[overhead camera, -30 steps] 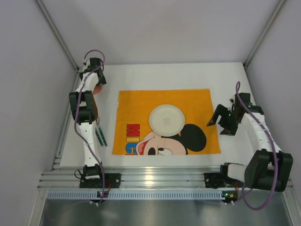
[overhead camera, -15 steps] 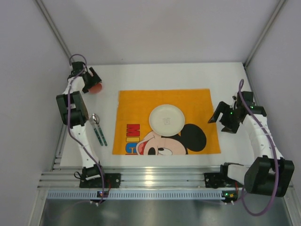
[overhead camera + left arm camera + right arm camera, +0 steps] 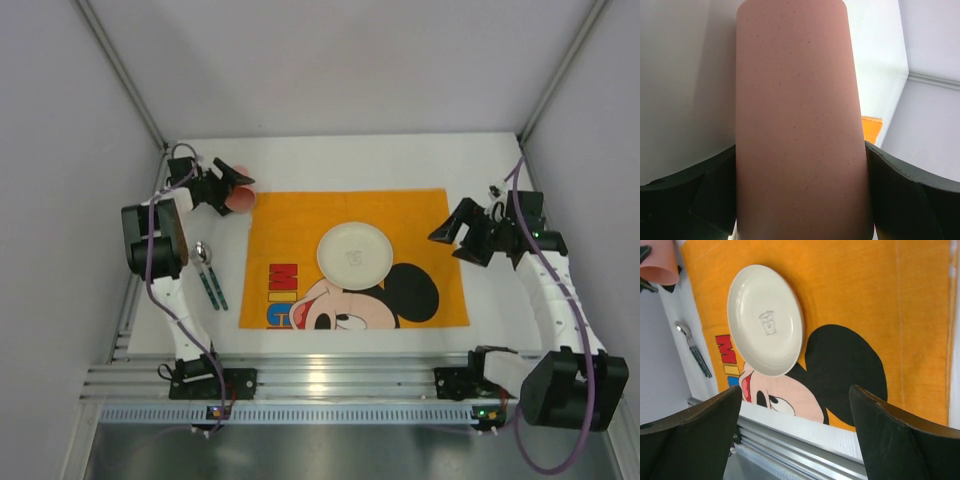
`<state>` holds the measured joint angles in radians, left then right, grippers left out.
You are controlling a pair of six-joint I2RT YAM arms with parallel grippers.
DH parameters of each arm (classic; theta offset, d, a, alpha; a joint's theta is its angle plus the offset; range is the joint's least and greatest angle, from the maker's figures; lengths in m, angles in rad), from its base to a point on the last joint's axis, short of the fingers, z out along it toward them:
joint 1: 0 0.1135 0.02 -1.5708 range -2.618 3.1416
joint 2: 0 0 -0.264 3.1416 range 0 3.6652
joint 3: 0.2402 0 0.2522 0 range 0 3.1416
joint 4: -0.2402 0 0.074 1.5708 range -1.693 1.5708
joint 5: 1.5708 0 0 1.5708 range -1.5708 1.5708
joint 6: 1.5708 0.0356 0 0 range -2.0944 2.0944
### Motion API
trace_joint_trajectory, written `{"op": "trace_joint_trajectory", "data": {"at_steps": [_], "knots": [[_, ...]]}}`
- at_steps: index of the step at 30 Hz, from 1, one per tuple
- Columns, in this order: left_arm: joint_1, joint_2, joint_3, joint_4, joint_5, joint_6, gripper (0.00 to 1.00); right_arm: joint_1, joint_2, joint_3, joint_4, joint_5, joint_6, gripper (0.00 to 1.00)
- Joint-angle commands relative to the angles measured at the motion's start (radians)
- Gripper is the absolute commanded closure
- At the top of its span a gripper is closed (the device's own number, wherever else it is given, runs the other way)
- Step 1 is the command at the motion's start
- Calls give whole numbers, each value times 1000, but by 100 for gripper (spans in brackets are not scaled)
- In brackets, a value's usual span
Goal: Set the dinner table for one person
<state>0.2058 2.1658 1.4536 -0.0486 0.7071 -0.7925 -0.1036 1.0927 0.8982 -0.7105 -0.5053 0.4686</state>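
My left gripper (image 3: 212,189) is shut on a pink cup (image 3: 238,192), held on its side above the back left corner of the orange mouse placemat (image 3: 420,215). The cup (image 3: 797,125) fills the left wrist view between both fingers (image 3: 710,195). A white plate (image 3: 354,254) lies on the middle of the placemat, on the white dinner table (image 3: 330,160); it also shows in the right wrist view (image 3: 765,320). A spoon (image 3: 207,272) lies left of the placemat. My right gripper (image 3: 450,232) is open and empty above the placemat's right edge.
Grey walls close in the table on the left, back and right. A silver aluminium rail (image 3: 330,380) runs along the near edge, carrying both arm bases. The spoon also shows in the right wrist view (image 3: 692,347).
My left gripper has swung right from the back left corner with the cup, which is now tipped on its side over the placemat's corner. My right gripper has lifted and moved left toward the placemat.
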Motion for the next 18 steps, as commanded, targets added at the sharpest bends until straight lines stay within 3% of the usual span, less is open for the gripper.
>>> {"op": "trace_joint_trajectory", "data": {"at_steps": [1, 6, 9, 18], "knots": [[-78, -63, 30, -71, 40, -68, 43, 86, 63, 141, 166, -101, 19, 11], [-203, -103, 175, -145, 19, -123, 44, 347, 249, 373, 125, 34, -73, 11], [-288, -130, 221, -146, -10, -169, 45, 442, 352, 497, 118, 100, -76, 12], [-482, -181, 277, -143, 6, -295, 46, 565, 576, 717, 98, 189, -176, 12]]}}
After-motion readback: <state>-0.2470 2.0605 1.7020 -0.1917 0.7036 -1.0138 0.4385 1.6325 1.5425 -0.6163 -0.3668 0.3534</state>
